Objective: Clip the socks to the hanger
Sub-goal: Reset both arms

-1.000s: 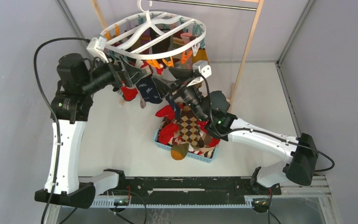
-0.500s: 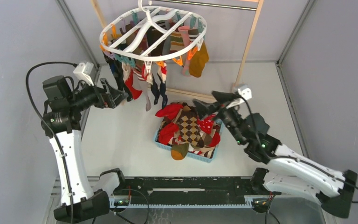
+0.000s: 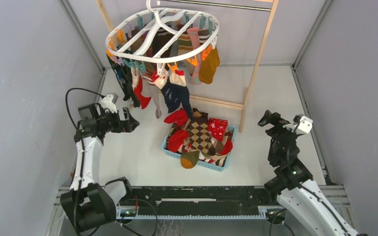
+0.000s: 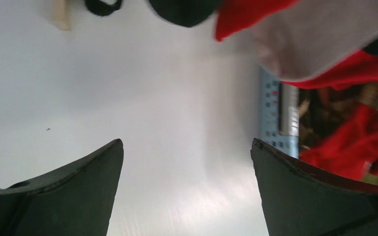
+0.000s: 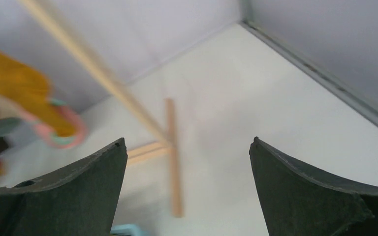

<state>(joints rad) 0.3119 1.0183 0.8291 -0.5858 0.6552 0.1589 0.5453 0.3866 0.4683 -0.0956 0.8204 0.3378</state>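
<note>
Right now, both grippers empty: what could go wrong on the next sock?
1. The basket is heaped and a mustard-toed sock hangs over its near rim, so a grab may drag neighbours out.
2. The navy sock on the hanger dangles low near the basket's far corner. The left gripper could snag it reaching in.
3. The wooden pole stands close by the basket's right side, in the likely path of the right gripper.

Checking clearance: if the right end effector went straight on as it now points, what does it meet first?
Probably the wooden frame's foot, its pole joining there, centred ahead of the open right end effector. Only table before it; depth unclear.
</note>
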